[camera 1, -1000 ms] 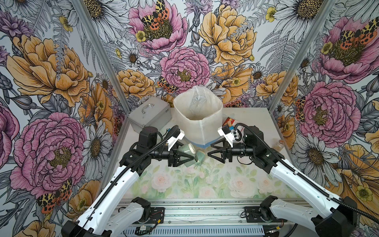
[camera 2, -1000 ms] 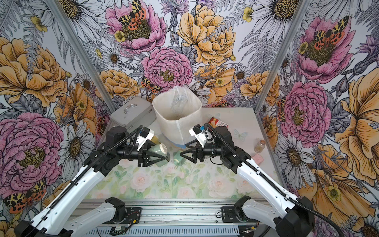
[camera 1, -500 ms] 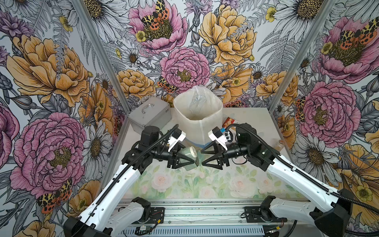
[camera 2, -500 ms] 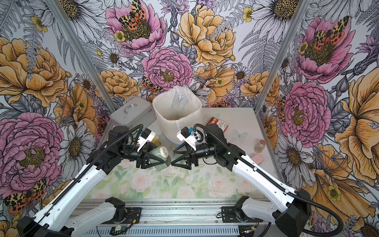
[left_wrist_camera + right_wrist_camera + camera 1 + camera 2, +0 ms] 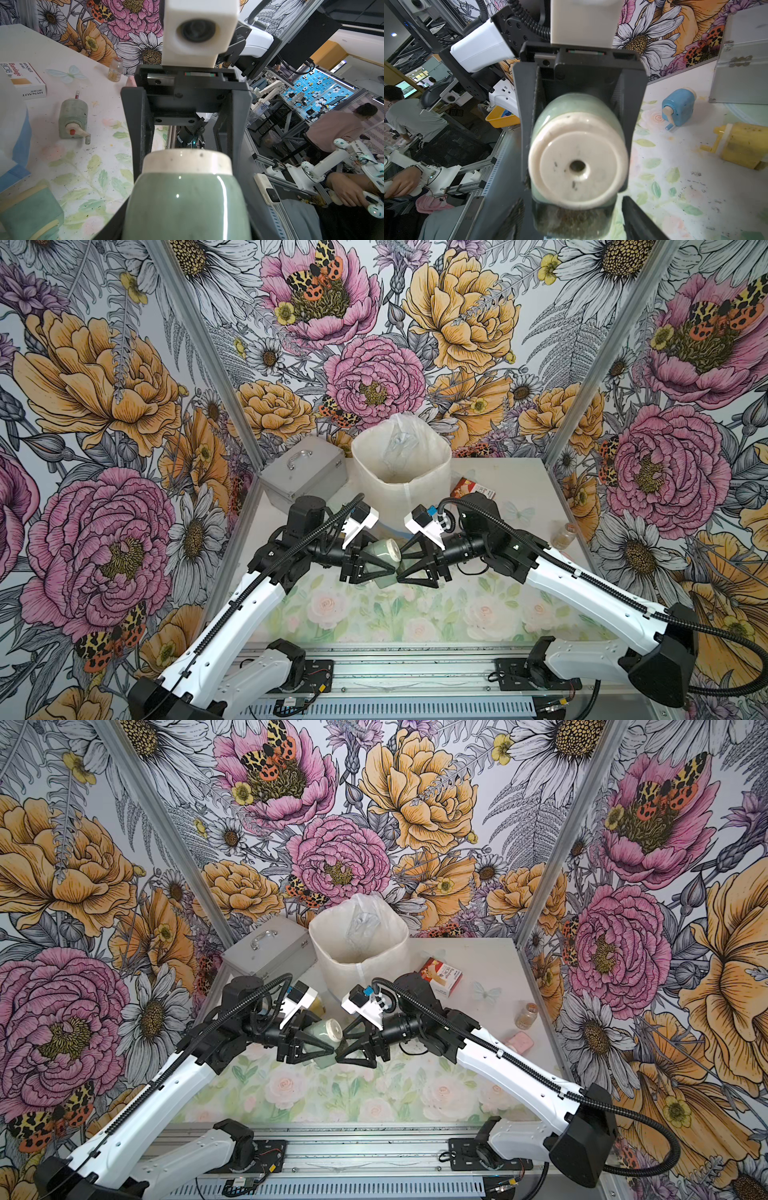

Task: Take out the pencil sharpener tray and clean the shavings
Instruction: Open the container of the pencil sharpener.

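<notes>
Left gripper (image 5: 379, 561) clamps the green pencil sharpener (image 5: 381, 551) in the air, just in front of the white bin (image 5: 401, 489). Right gripper (image 5: 400, 565) has its jaws apart, flanking the tray (image 5: 575, 230) with a slim gap on each side; shavings (image 5: 571, 217) lie inside it.

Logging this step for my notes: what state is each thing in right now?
Left tool: shut on the green sharpener.
Right tool: open, jaws either side of the tray.
Tray: not yet pulled out, shavings inside.
Metal case: shut.
Bin: open, lined with a bag.
Small bottle: upright.
</notes>
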`<action>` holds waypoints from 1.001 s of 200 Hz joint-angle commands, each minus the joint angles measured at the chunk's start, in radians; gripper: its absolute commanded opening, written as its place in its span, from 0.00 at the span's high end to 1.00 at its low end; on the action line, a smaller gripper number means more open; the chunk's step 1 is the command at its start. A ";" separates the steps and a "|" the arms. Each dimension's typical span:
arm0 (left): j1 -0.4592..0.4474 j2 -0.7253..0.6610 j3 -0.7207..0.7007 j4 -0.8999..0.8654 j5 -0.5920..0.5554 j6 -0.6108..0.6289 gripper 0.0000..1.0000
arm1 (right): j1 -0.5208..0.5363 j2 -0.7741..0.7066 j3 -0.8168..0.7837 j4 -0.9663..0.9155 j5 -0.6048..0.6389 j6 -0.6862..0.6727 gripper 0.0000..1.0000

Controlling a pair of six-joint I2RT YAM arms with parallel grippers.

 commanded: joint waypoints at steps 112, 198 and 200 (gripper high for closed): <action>-0.022 0.011 -0.019 0.038 0.019 0.006 1.00 | -0.001 0.006 0.055 -0.004 -0.063 0.001 0.68; -0.035 0.006 -0.032 0.038 -0.017 0.011 1.00 | -0.062 -0.033 0.030 -0.020 -0.055 0.008 0.68; -0.034 0.006 -0.032 0.039 -0.018 0.011 1.00 | -0.063 -0.034 0.030 -0.020 -0.056 0.009 0.68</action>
